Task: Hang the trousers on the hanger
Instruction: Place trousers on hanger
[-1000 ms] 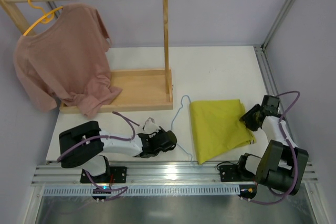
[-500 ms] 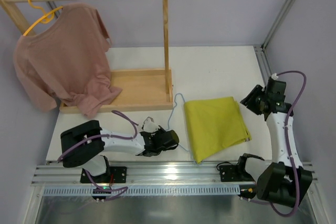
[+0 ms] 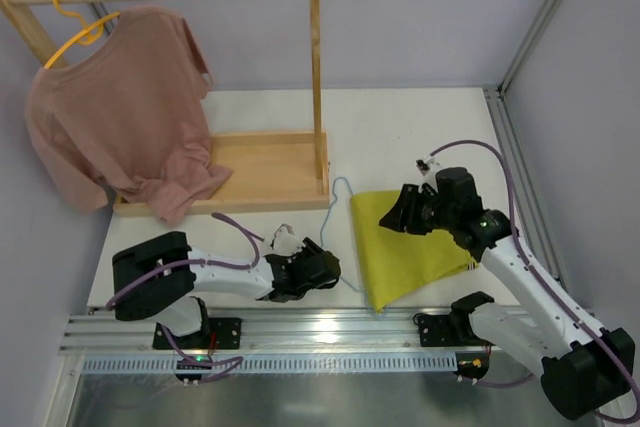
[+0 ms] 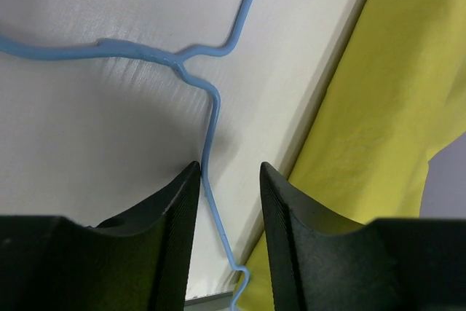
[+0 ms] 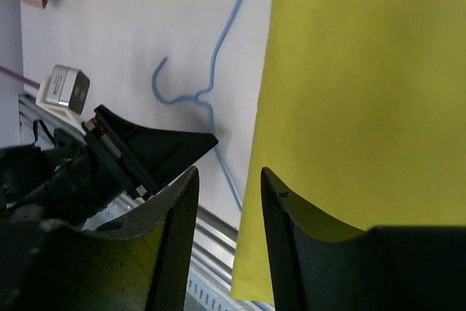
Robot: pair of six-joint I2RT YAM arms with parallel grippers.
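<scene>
The left gripper is straddling the hanger with jaws parted, not clamped. The right gripper is hanging open-jawed over the trousers, lying folded on the desk beside the wire. I'd be closing squarely on the wire first.
</scene>
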